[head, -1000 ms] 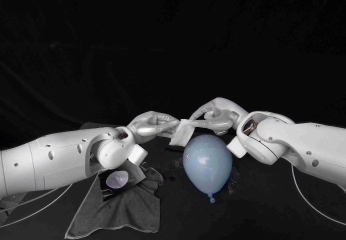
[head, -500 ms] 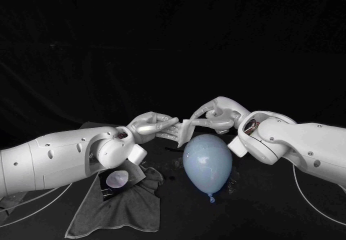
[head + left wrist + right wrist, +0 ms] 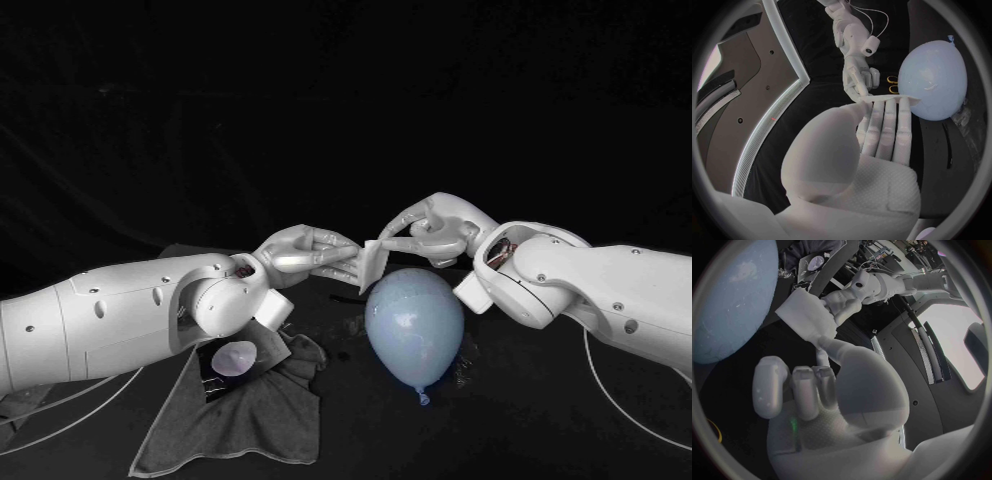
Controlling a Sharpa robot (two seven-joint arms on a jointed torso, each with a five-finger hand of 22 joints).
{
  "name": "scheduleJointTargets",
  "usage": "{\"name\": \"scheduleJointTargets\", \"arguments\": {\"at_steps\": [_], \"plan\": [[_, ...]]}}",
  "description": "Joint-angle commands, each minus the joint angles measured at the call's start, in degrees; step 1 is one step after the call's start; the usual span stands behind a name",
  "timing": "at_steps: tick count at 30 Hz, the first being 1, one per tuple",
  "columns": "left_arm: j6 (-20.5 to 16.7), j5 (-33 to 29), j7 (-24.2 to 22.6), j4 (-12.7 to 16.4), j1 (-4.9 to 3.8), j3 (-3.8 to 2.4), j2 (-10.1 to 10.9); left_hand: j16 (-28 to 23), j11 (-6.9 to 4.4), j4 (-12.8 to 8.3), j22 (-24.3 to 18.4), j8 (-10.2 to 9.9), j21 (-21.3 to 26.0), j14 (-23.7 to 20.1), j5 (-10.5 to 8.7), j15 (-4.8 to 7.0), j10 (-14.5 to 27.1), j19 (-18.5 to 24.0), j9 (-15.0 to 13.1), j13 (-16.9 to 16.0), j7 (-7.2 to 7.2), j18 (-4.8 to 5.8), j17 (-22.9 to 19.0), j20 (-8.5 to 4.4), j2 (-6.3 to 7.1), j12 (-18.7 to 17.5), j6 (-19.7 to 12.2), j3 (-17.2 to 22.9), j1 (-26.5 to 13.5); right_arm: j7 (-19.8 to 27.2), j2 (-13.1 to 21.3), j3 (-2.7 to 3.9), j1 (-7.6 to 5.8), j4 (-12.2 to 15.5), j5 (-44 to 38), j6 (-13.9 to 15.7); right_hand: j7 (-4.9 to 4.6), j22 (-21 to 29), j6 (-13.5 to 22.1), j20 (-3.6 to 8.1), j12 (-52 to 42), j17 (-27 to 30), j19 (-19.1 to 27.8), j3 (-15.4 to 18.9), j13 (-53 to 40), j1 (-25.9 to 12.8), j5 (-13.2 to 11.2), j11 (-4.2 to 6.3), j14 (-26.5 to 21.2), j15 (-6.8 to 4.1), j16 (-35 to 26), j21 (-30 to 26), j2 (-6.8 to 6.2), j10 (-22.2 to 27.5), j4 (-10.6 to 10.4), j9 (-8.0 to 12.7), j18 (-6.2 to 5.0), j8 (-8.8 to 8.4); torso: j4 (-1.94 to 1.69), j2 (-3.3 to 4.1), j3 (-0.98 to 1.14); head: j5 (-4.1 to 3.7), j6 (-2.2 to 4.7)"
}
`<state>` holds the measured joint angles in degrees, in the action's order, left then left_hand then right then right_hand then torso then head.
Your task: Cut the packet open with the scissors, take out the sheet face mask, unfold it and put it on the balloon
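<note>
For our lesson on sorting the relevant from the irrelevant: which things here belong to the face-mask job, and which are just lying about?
Belong to the job:
- sheet mask, held by the right robot hand
- balloon
- packet

Just lying about:
- grey cloth, under the packet
- black table

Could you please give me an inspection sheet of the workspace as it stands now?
Surface: black table.
Job's things: folded white mask held close to the pale blue balloon; packet lying on the cloth; yellow handles beside the balloon, probably the scissors.
Clutter: grey cloth under the packet.
Hands: right hand pinches the mask, left fingertips only touch it.
Cables: white cables hang under both arms.
Surroundings: dark backdrop.
</note>
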<state>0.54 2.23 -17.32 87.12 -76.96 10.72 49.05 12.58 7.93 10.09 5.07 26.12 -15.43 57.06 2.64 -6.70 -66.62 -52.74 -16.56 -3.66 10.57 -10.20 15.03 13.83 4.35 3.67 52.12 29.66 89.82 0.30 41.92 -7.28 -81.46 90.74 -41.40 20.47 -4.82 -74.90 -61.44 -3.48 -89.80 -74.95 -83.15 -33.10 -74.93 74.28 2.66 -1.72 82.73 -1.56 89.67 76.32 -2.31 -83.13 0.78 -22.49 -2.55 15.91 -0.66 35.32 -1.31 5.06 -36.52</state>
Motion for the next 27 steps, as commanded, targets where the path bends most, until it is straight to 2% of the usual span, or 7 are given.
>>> {"name": "scheduleJointTargets", "arguments": {"at_steps": [1, 5, 7, 8, 10, 12, 27], "plan": [[-0.9, -0.7, -0.1, 0.1, -0.06, -0.07, -0.1, -0.1, 0.66, 0.4, 0.0, -1.5, -0.2, 0.3, 0.14, -0.29, 0.9, 0.0, 0.3, 0.1, 0.99, -0.10, 0.1, -0.01, 0.37, -0.2, -1.6, 0.1, -1.4, 0.0, 0.0, 0.03, 0.01, 0.1, -0.5, 0.0, 0.02, -9.8, -0.2, 0.26, -0.2, -15.0, 0.0, -0.3, -15.1, 0.1, 0.1, 1.29, 7.3, -1.49, 0.3, -0.1, 0.33, -6.9, 0.2, -5.8, -0.50, 0.24, 0.00, -0.02, 0.00, 0.00, 0.02], [-1.7, -1.2, -0.2, 0.0, -0.06, -0.07, -0.1, -0.3, 1.30, 3.2, -0.4, -3.1, 0.4, -0.2, 0.13, -0.69, 2.2, 0.7, 1.0, 0.1, 1.66, -0.06, 0.3, 0.68, 1.68, -0.2, -3.4, -0.8, -5.2, 0.0, 0.0, 0.03, 0.01, 0.2, -0.5, -0.1, 0.02, -9.8, -0.2, 0.26, -0.2, -15.0, 0.0, -0.3, -15.1, 0.1, 0.1, 1.29, 7.3, -1.49, 0.3, -0.1, 0.33, -6.9, 0.2, -5.8, -0.50, 0.24, 0.02, -0.01, 0.02, -0.01, 0.04], [-2.1, -1.3, -0.3, 0.0, -0.06, -0.07, -0.1, -0.5, 1.57, 4.9, -0.8, -3.7, 1.1, -0.6, 0.14, -0.93, 2.8, 1.4, 1.3, 0.0, 1.92, -0.03, 0.3, 1.16, 3.58, -0.1, -3.8, -2.6, -7.8, 0.0, 0.0, 0.03, 0.01, 0.2, -0.5, -0.1, 0.02, -9.8, -0.2, 0.26, -0.2, -15.0, 0.0, -0.3, -15.1, 0.1, 0.1, 1.29, 7.3, -1.49, 0.3, -0.1, 0.33, -6.9, 0.2, -5.8, -0.50, 0.24, 0.01, -0.01, 0.02, -0.04, 0.06], [-2.3, -1.4, -0.3, 0.0, -0.06, -0.07, -0.1, -0.7, 1.74, 6.0, -1.0, -4.1, 1.5, -1.0, 0.13, -1.07, 3.2, 1.9, 1.5, 0.0, 2.13, -0.03, 0.4, 1.47, 5.32, -0.1, -4.0, -4.2, -9.5, 0.0, 0.0, 0.03, 0.01, 0.2, -0.5, -0.1, 0.02, -9.8, -0.2, 0.26, -0.2, -15.0, 0.0, -0.3, -15.1, 0.1, 0.1, 1.29, 7.3, -1.49, 0.3, -0.1, 0.33, -6.9, 0.2, -5.8, -0.50, 0.24, 0.02, 0.00, 0.03, -0.05, 0.07], [-2.7, -1.3, -0.3, 0.0, -0.06, -0.07, -0.1, -0.9, 1.83, 6.0, -1.2, -4.5, 2.2, -1.5, 0.12, -1.20, 3.7, 2.7, 1.7, -0.1, 2.18, 0.02, 0.5, 1.92, 7.09, -0.1, -4.2, -5.9, -9.9, 0.0, 0.0, 0.03, 0.01, 0.2, -0.5, -0.1, 0.02, -9.8, -0.2, 0.26, -0.2, -15.0, 0.0, -0.3, -15.1, 0.1, 0.1, 1.29, 7.3, -1.49, 0.3, -0.1, 0.33, -6.9, 0.2, -5.8, -0.50, 0.24, 0.02, 0.01, 0.02, -0.08, 0.06], [-3.2, -0.8, -0.2, 0.0, -0.06, -0.07, -0.1, -1.1, 2.02, 6.0, -1.4, -4.8, 2.9, -2.0, 0.12, -1.39, 4.3, 3.6, 1.9, -0.1, 2.36, 0.06, 0.5, 2.31, 8.10, -0.1, -4.1, -7.3, -10.0, 0.0, 0.0, 0.03, 0.01, 0.2, -0.5, -0.1, 0.01, -9.9, -0.2, 0.26, -0.2, -15.0, 0.0, -0.4, -15.1, 0.1, 0.1, 1.29, 7.3, -1.49, 0.3, -0.1, 0.35, -6.9, 0.3, -5.9, -0.49, 0.35, 0.03, 0.01, 0.02, -0.09, 0.05], [-5.8, 6.8, 0.5, 0.2, -0.06, -0.07, -0.1, -1.1, 1.98, 3.4, -1.2, -5.5, 4.5, -3.5, 0.14, -1.59, 6.1, 5.2, 2.3, -0.1, 1.81, 0.30, 1.3, 2.77, 9.12, 0.1, -2.7, -10.5, -4.5, 0.0, 0.0, 0.03, 0.01, 0.2, -0.5, 0.0, 0.01, -9.9, -0.2, 0.26, -0.2, -15.0, 0.0, -0.4, -15.1, 0.0, 0.1, 1.28, 7.3, -1.49, 0.3, -0.1, 0.35, -6.9, 0.3, -5.9, -0.48, 0.36, 0.01, 0.00, 0.00, -0.21, 0.05]]}}
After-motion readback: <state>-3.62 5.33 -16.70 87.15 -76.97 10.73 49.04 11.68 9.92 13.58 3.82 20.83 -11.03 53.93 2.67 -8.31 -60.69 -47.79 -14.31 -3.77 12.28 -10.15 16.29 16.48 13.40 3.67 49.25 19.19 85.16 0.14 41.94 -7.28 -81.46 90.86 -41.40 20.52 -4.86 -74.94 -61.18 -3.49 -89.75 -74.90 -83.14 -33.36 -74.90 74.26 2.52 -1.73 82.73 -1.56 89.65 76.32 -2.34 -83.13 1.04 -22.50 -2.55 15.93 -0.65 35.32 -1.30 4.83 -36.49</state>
